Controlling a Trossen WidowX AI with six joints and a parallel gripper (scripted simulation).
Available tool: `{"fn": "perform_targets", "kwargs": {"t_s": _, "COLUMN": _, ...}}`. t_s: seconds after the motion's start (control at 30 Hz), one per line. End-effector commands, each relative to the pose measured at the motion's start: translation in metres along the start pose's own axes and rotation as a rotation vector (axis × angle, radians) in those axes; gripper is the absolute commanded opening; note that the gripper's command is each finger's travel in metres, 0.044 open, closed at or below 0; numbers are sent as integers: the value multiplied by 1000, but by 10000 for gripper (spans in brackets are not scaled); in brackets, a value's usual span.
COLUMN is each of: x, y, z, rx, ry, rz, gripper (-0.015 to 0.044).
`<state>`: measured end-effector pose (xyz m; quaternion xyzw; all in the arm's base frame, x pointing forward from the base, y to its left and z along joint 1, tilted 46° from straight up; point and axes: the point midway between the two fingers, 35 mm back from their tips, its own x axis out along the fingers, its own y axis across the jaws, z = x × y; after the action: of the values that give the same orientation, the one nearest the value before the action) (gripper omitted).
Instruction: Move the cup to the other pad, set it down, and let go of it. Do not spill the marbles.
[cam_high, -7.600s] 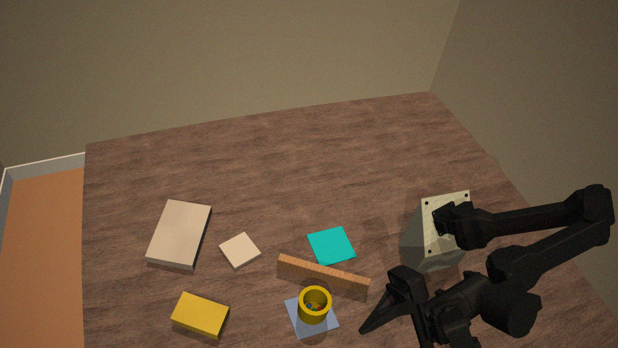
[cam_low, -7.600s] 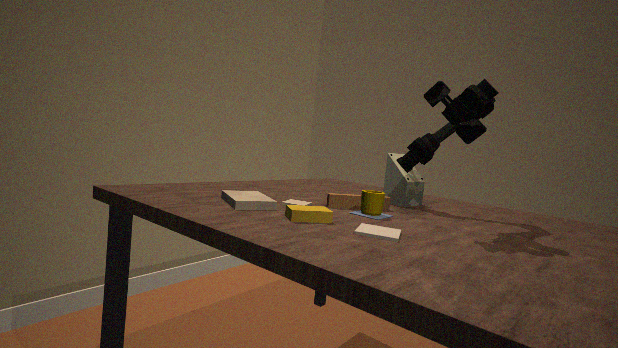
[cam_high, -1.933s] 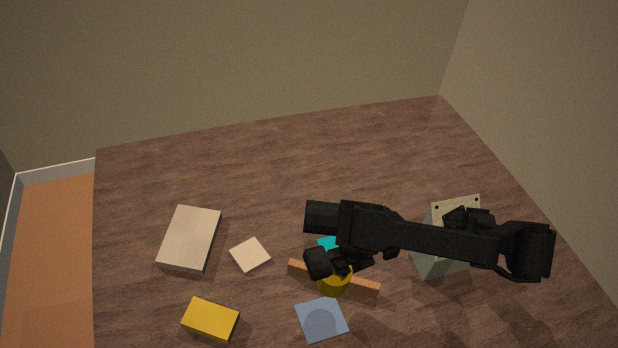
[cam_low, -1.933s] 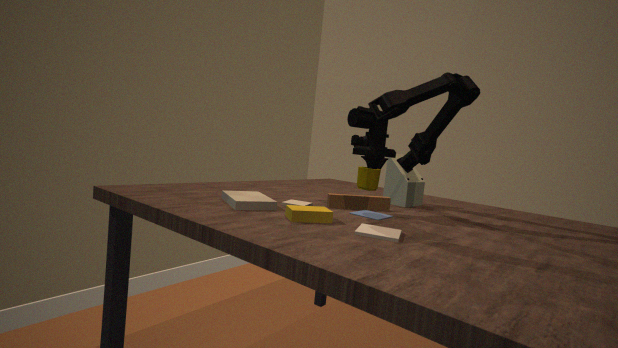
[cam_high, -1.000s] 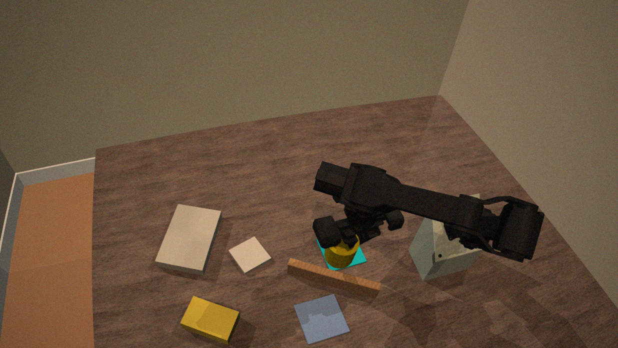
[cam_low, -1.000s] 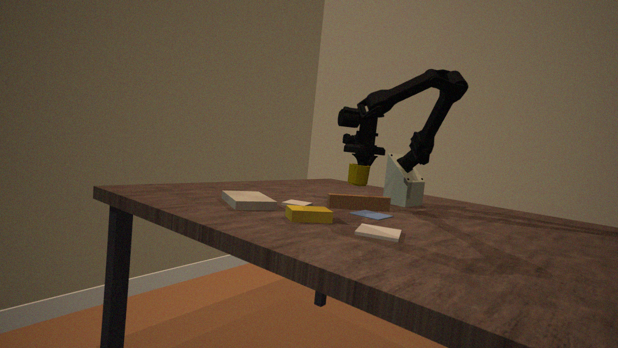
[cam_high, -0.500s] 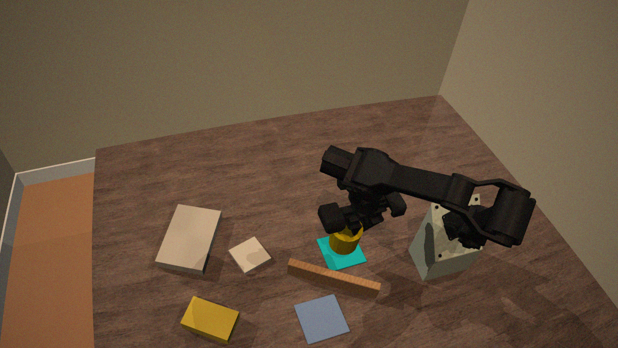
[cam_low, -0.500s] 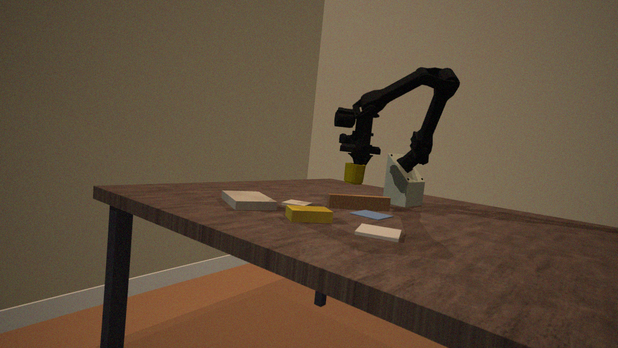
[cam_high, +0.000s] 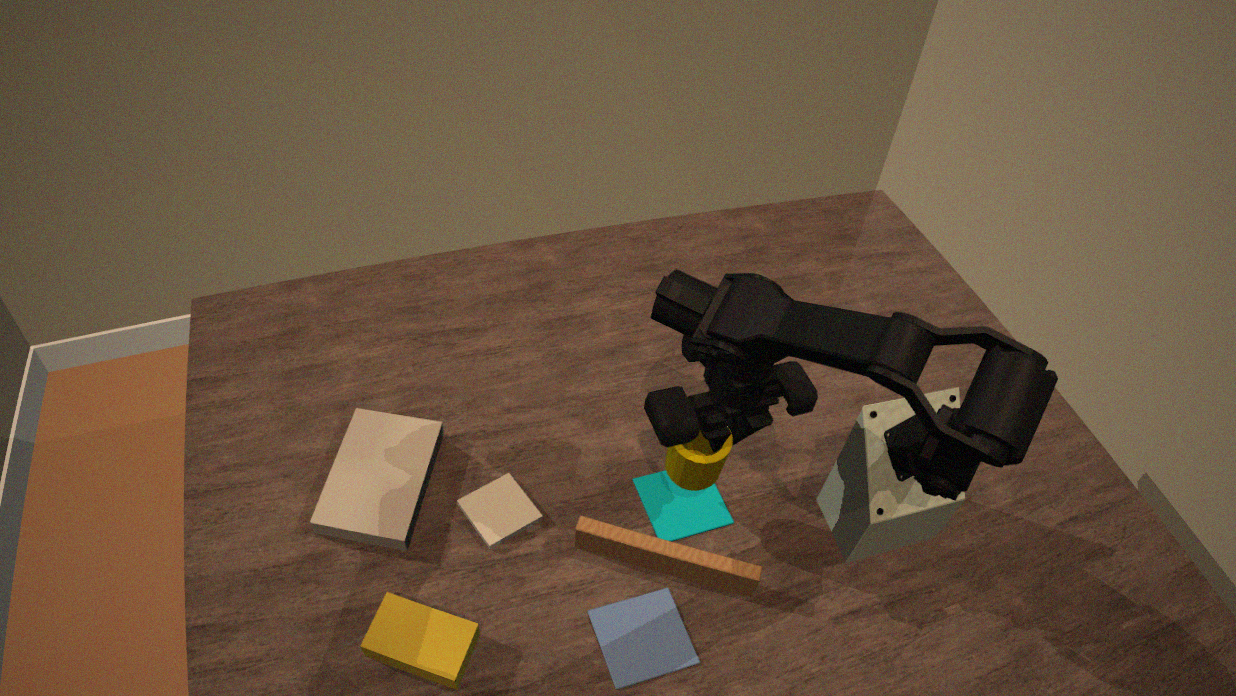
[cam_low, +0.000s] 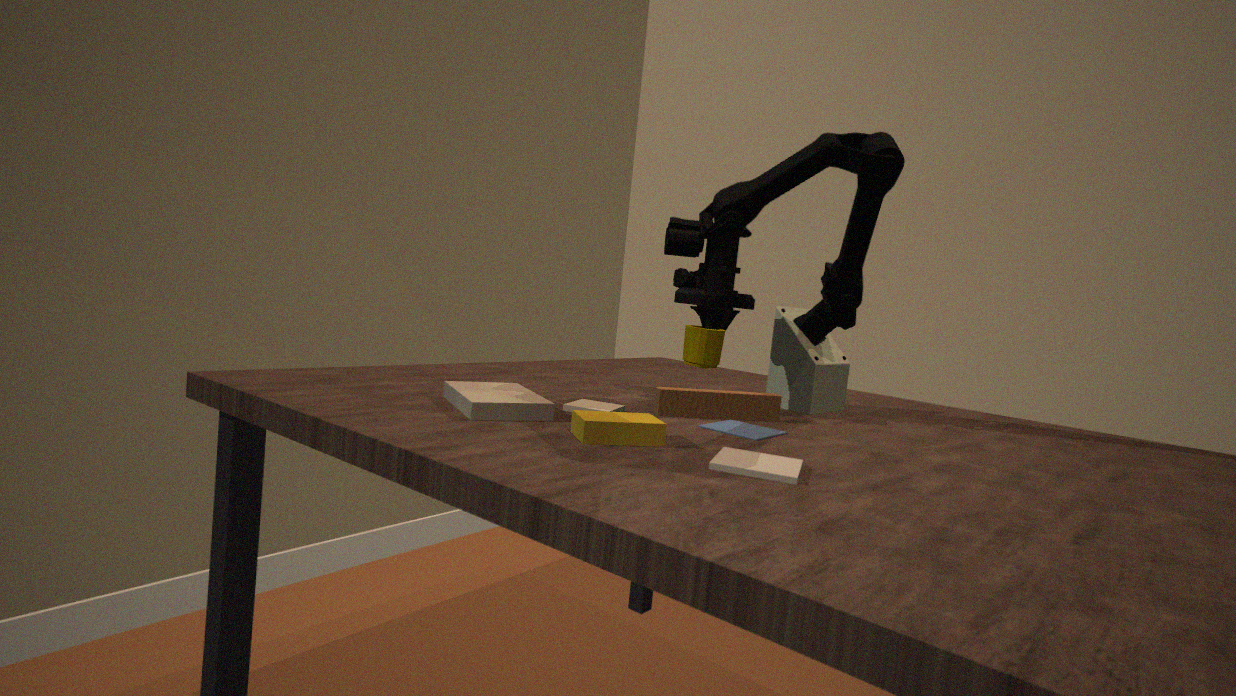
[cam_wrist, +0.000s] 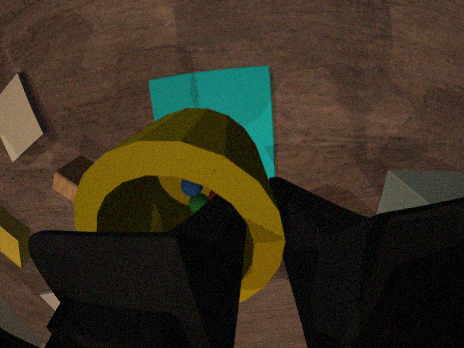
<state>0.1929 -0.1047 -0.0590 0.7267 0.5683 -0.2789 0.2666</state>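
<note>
My gripper (cam_high: 719, 439) (cam_low: 714, 324) (cam_wrist: 256, 189) is shut on the wall of the yellow cup (cam_high: 694, 466) (cam_low: 703, 347) (cam_wrist: 145, 160), one finger inside the rim and one outside. The cup is upright, in the air above the teal pad (cam_high: 691, 518) (cam_wrist: 225, 90). A blue marble (cam_wrist: 191, 188), a green marble (cam_wrist: 198, 203) and part of a red marble (cam_wrist: 212, 195) show inside the cup; a finger hides some of its inside. The slate-blue pad (cam_high: 644, 639) (cam_low: 742, 429) lies bare. The teal pad is hidden in the exterior view.
A low wooden bar (cam_high: 666, 549) (cam_low: 717, 404) stands between the pads. A large beige block (cam_high: 380, 475) (cam_low: 501, 395), a small beige tile (cam_high: 499, 510) and a yellow block (cam_high: 419, 635) (cam_low: 618, 427) lie to the left. A white tile (cam_low: 756, 465) lies nearer the exterior camera.
</note>
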Motion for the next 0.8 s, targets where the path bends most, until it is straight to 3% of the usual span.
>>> {"fn": "perform_targets", "kwargs": {"t_s": 0.0, "x": 5, "y": -2, "z": 2, "rx": -4, "ry": 1, "rz": -4, "gripper": 0}}
{"fn": "perform_targets", "kwargs": {"t_s": 0.77, "x": 40, "y": -1, "z": 3, "rx": -4, "ry": 2, "rz": -3, "gripper": 0}}
